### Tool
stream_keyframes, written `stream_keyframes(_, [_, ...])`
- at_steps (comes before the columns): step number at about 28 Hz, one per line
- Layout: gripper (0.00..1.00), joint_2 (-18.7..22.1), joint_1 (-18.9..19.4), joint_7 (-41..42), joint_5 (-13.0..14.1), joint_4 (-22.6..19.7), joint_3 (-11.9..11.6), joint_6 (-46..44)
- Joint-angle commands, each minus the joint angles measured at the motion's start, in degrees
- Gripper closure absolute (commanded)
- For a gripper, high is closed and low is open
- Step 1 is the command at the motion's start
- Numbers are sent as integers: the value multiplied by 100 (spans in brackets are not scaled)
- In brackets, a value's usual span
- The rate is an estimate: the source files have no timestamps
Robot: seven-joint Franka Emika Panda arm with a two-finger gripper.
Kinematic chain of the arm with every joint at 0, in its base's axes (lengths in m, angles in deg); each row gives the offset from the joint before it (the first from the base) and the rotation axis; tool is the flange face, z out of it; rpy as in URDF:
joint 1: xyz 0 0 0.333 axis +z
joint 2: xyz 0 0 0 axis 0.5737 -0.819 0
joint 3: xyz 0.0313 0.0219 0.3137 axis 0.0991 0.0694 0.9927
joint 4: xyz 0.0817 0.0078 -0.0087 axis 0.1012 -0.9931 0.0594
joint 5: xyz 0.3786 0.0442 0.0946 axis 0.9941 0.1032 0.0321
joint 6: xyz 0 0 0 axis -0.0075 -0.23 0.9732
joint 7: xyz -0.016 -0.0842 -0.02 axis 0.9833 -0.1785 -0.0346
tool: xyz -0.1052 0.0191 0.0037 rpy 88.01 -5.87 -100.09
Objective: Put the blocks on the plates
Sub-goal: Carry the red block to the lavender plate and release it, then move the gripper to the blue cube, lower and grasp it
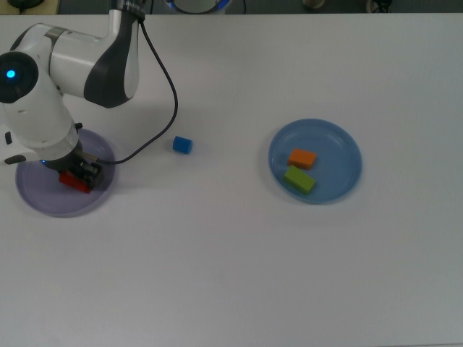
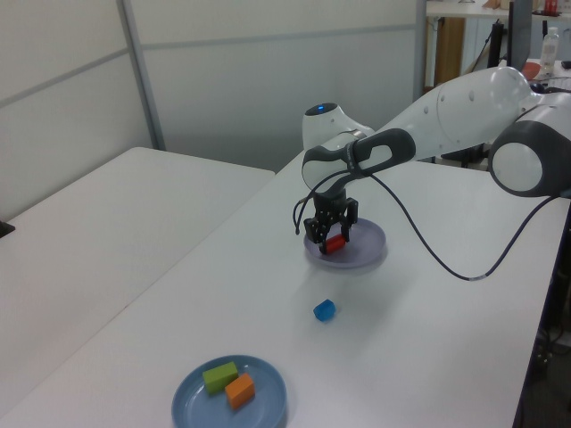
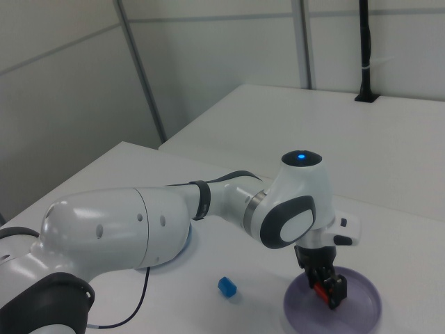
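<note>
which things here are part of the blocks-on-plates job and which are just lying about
Part of the job:
- red block, held in the gripper over the purple plate
- blue cube, on the bare table
- orange block and green block, in the blue plate

Just there:
- black cable along the arm
- white table

Lavender plate (image 1: 43, 199): round, shallow, raised rim, sitting flat at the top view's left, well apart from the light blue plate; red block (image 1: 74, 181) lying low over its middle, clasped between the gripper (image 1: 79, 176) fingers; blue cube (image 1: 182, 145): small, resting on the bare table between the two plates, nearer the lavender plate; light blue plate (image 1: 340, 148): round, shallow, lying flat; orange block (image 1: 302, 158) and green bar (image 1: 299, 179) lying inside it, side by side and touching.
</note>
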Motion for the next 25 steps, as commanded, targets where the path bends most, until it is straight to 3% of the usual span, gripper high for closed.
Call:
stream_keyframes(1, [0,61,24,43,-22,-33,-54,74])
stream_keyframes(12, [0,412,112,16,31,-33,34,-224])
stream_keyframes(17, [0,483,401,-45,57,-24,34,-663])
stream_keyframes(21, [0,553,621,-360,425,-33,34,-1146])
stream_keyframes(25, [0,580,823,-388,461,-77,34,-1638])
